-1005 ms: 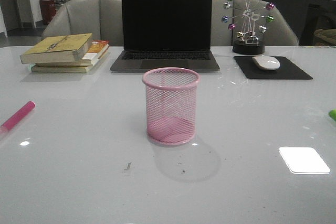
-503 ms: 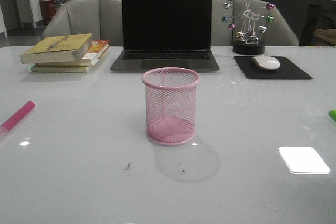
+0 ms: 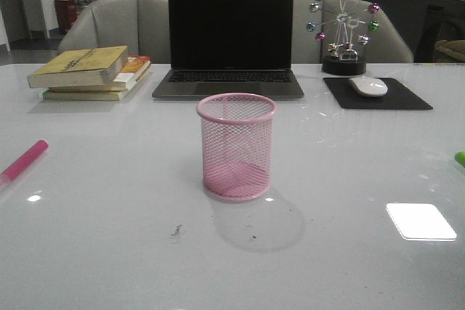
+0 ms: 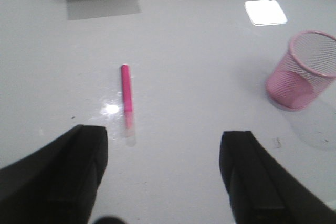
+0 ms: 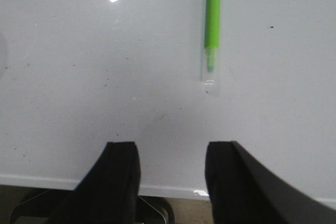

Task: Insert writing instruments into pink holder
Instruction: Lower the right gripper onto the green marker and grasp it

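The pink holder [image 3: 237,147] stands upright and empty in the middle of the white table; it also shows in the left wrist view [image 4: 303,71]. A magenta pink marker [image 3: 23,161] lies flat at the table's left edge. In the left wrist view this marker [image 4: 126,95] lies ahead of my open left gripper [image 4: 164,142], apart from it. Only a lime green tip [image 3: 460,158] shows at the right edge of the front view. The whole green marker [image 5: 212,22] lies flat ahead of my open right gripper [image 5: 172,153], which hangs over the table's near edge. Neither gripper shows in the front view.
Behind the cup stands an open laptop [image 3: 229,38]. A stack of books [image 3: 91,72] lies at the back left. A mouse [image 3: 368,86] on a black pad [image 3: 378,96] and a ball ornament [image 3: 343,27] are at the back right. Chairs stand behind the table.
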### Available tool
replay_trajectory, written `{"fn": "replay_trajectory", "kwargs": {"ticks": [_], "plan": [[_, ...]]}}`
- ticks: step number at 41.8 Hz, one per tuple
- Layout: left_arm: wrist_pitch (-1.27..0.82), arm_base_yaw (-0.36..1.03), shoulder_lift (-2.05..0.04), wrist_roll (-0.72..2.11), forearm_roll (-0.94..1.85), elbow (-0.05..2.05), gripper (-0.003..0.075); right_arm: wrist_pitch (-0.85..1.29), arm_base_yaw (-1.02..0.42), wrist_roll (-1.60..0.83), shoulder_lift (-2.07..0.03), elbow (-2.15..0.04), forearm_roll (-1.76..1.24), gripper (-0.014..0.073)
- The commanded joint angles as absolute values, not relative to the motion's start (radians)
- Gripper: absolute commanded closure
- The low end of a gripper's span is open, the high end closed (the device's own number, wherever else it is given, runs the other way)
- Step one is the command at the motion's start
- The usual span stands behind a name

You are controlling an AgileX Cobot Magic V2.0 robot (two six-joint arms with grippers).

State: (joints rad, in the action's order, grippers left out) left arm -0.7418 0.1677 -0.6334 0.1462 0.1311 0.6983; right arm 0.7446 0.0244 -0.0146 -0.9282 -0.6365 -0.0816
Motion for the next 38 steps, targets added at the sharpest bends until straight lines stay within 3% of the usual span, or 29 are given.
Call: {"fn": "replay_trajectory", "kwargs": {"ticks": [1, 15, 38], "plan": [[-0.670, 0.251, -0.641, 0.180, 0.181, 0.727, 0.0213, 0.685, 0.065, -0.007, -1.015, -0.721, -0.067, 0.0178], [-0.676, 0.443, -0.641, 0.180, 0.179, 0.727, 0.0290, 0.680, 0.084, -0.008, -1.387, -0.962, -0.044, 0.0178], [-0.676, 0.455, -0.641, 0.180, 0.181, 0.727, 0.0309, 0.681, 0.083, -0.033, -1.842, -1.270, -0.025, 0.0178]]}}
